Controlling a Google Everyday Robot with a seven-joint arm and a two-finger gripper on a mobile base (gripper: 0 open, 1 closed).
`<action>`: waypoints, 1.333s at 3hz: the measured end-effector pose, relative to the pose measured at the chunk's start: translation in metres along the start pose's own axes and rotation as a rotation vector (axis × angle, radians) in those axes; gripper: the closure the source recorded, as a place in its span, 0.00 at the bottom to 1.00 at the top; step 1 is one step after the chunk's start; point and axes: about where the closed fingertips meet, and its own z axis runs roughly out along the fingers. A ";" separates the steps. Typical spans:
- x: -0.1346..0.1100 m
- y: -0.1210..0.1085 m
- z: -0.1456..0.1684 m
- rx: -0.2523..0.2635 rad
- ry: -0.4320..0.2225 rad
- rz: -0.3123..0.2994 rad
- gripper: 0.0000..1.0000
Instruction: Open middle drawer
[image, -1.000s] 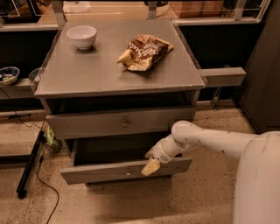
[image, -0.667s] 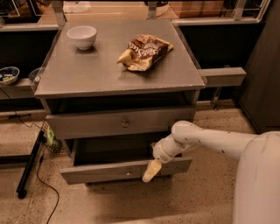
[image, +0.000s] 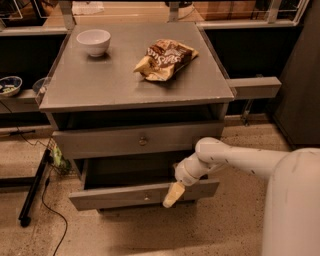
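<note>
The grey cabinet has an upper drawer front (image: 100, 142) with a small round knob, pushed in. Below it the middle drawer (image: 115, 196) stands pulled out towards me, its dark inside showing behind the front and its small knob (image: 146, 196) at the centre. My gripper (image: 170, 195) hangs from the white arm (image: 235, 159), which comes in from the right. It points down at the front's top edge, just right of the knob. The lowest drawer is hidden under the open one.
On the cabinet top (image: 100, 85) stand a white bowl (image: 93, 41) and a crumpled snack bag (image: 165, 58). A grey side shelf (image: 252, 87) sticks out at the right. A black cable and bar (image: 34, 187) lie on the floor at the left.
My gripper has opened slightly wider at the drawer front. The drawer stays pulled out about as far as before.
</note>
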 end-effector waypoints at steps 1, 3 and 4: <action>0.027 0.004 0.008 -0.034 0.017 0.063 0.00; 0.048 0.012 0.011 -0.066 0.017 0.112 0.00; 0.045 0.011 0.010 -0.066 0.017 0.112 0.00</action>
